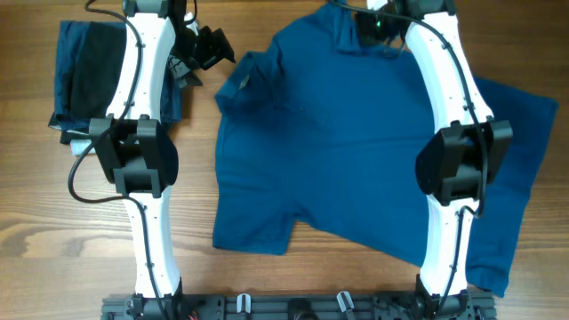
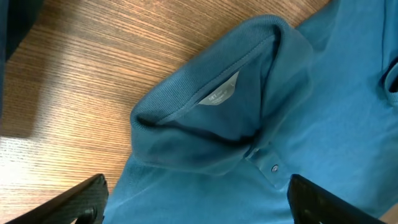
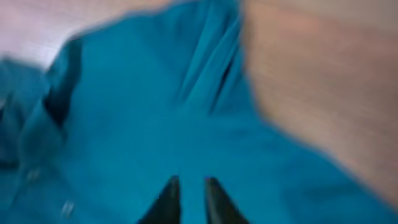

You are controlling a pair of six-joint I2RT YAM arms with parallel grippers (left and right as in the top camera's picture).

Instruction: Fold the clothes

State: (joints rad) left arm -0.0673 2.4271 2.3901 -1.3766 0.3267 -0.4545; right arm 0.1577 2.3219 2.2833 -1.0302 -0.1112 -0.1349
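The polo shirt (image 1: pixel 338 151) lies spread across the tabletop (image 1: pixel 44 231), centre to right of the overhead frame. Its neck label (image 2: pixel 219 93) carries print too small to read. The left tool (image 2: pixel 199 202) gapes wide over the collar (image 2: pixel 186 74); the right tool (image 3: pixel 189 196) looks clenched, though blurred.
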